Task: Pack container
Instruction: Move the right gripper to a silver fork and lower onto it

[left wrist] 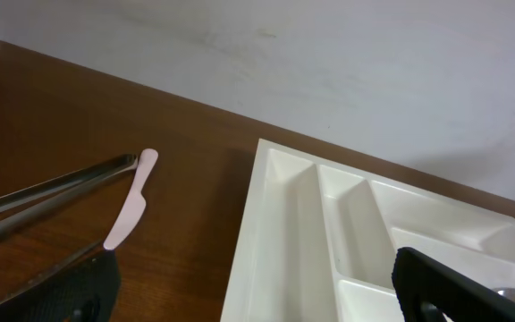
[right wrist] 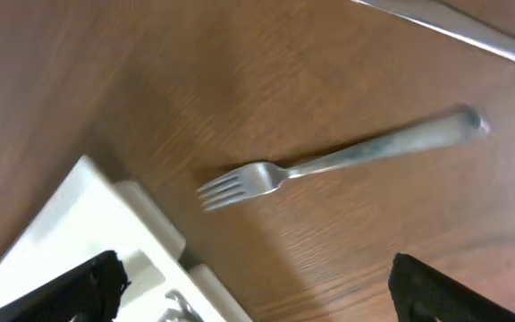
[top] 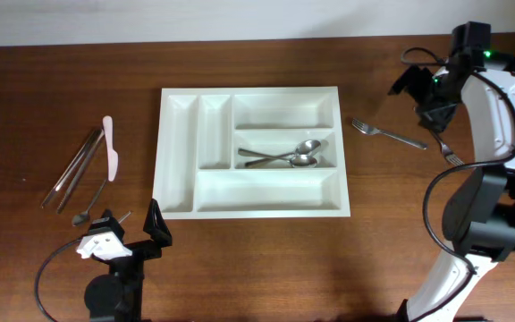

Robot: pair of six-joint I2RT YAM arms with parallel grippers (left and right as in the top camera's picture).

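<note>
Container [top: 250, 90]: white plastic cutlery tray with five compartments, lying flat on the table [top: 43, 89]. It sits just ahead of the left gripper [top: 130, 220] and to that gripper's right, its near left corner close to the gripper's black finger. From the right gripper [top: 421, 112] it lies off to the left, apart, with only one corner showing in that wrist view.

Contents: two spoons [top: 286, 157], side by side in the middle long compartment, bowls turned toward the right gripper's side.

Left gripper: jaws spread wide with nothing between them, raised at the table's near edge. Its fingers [left wrist: 454, 291] sit at the two lower corners of its own view.

Right gripper: jaws likewise wide apart and holding nothing, above the bare wood past the tray's right rim.

Fork [top: 387, 134]: on the table just ahead of the right gripper, between it and the tray, tines toward the tray, untouched.

Second metal utensil [top: 451, 154]: beside the right gripper, on the side away from the tray (partly hidden by the arm, so its kind is uncertain).

Pink knife [top: 110, 148]: ahead of the left gripper and to its left, well apart from it.

Long metal strips [top: 74, 168]: a pair (tongs or chopsticks, cannot tell), just left of the knife.

Small spoon [top: 90, 204]: a loose item near the left gripper, just ahead and left of it.
</note>
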